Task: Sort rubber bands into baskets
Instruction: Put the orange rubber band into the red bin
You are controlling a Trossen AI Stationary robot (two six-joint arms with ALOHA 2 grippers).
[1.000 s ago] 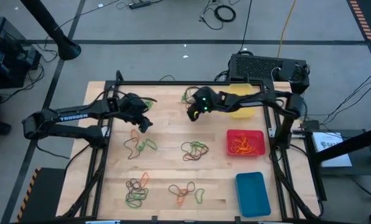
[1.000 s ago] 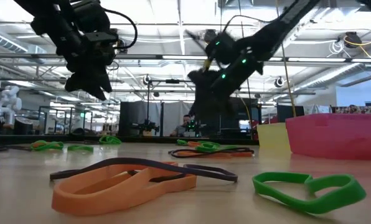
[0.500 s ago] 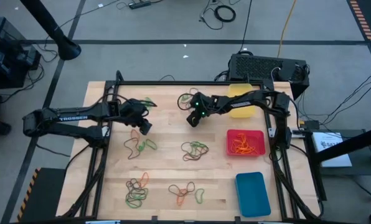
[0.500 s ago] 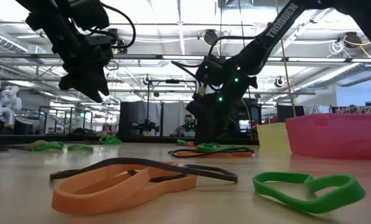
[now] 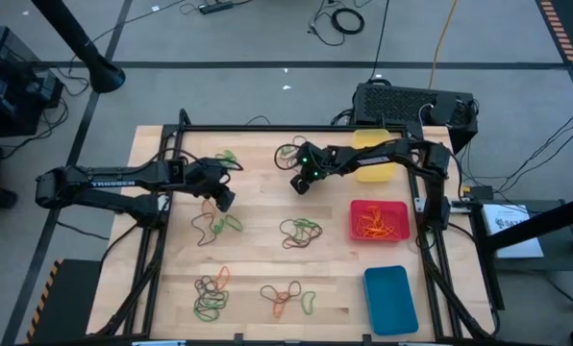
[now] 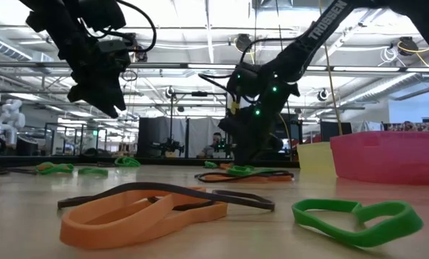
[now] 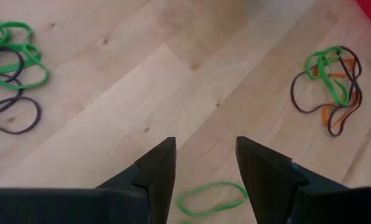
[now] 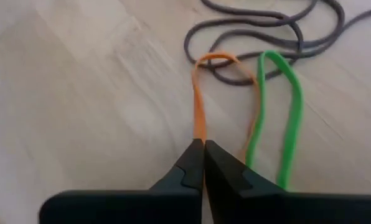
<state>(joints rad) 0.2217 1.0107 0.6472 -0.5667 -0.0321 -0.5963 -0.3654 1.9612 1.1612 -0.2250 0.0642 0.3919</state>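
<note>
The right gripper (image 8: 203,163) is working at the far middle of the light wooden table (image 5: 258,255), with its two dark fingers pressed together on a thin orange rubber band (image 8: 199,106). The pinched strand is running straight out from the fingertips. Its loop is crossing a tangle of thin dark brown-black rubber bands (image 8: 266,25) lying on the wood just ahead of the fingertips. A thin green rubber band (image 8: 291,112) is lying just beside the orange loop, running alongside it out to the same dark tangle.

In the high view, the shallow yellow plastic basket (image 5: 375,159) is sitting just behind this gripper's arm. The shallow red plastic basket (image 5: 379,220), which is holding orange bands, is standing near the gripper toward the table's front right, and the shallow blue plastic basket (image 5: 390,299) is standing well apart, farther forward.

The left gripper (image 7: 204,168) is hovering over the table's left half with its fingers spread apart and gripping nothing. A single green loop (image 7: 211,198) is lying on the wood between and below its fingertips.
</note>
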